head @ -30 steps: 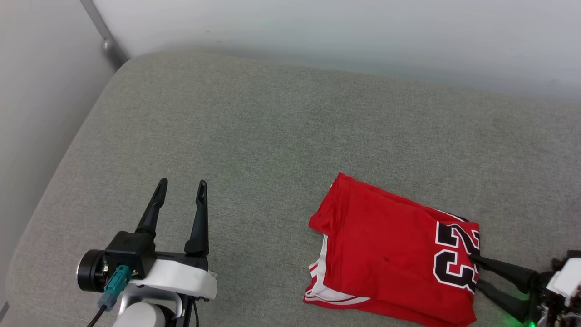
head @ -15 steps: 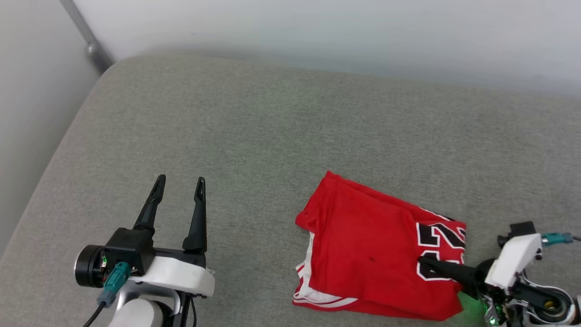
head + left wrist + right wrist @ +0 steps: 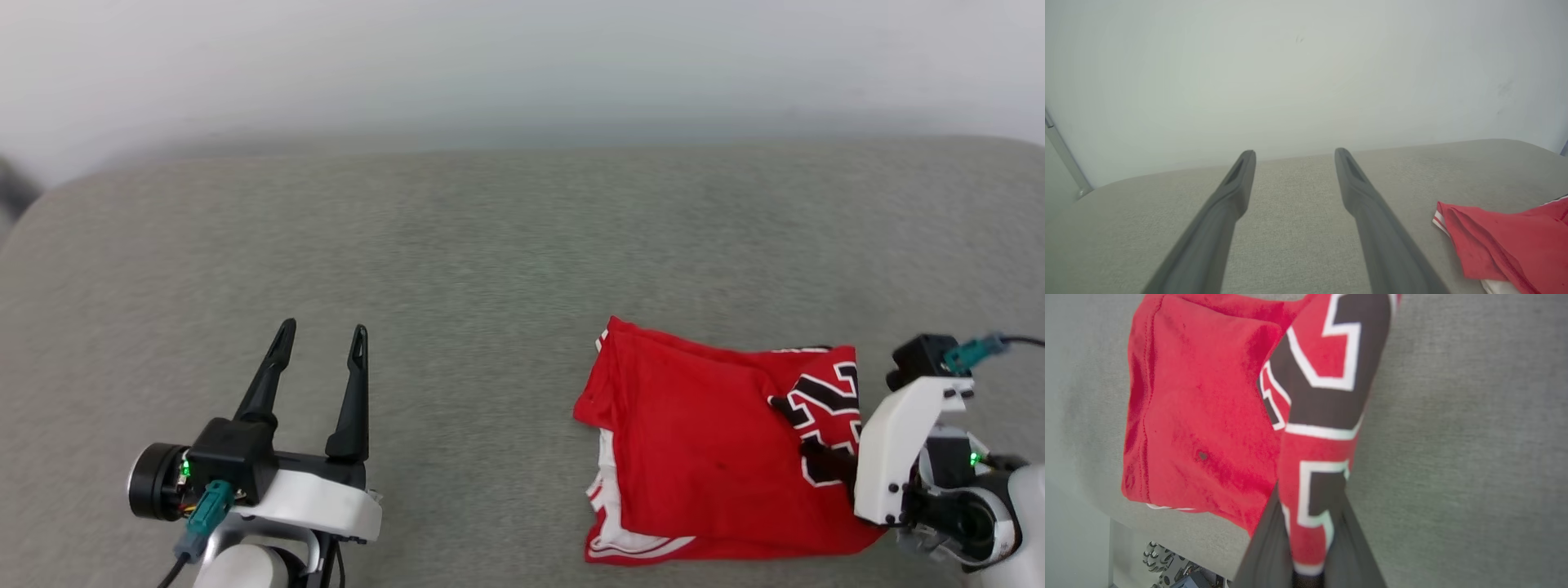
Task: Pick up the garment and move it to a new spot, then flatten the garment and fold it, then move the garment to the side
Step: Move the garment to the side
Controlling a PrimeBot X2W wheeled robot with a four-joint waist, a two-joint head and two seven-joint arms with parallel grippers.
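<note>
My right jaws are closed on the garment (image 3: 702, 441). A fold of the red cloth with the black, white-outlined numbers is pinched between my two dark fingers (image 3: 1265, 551) and stands up from the rest. The garment lies folded on the grey fabric surface (image 3: 457, 261), on my right side. A white sleeve edge and striped trim show at its near left corner. My left jaws stand wide open and hold nothing, above the surface and well apart from the garment.
</note>
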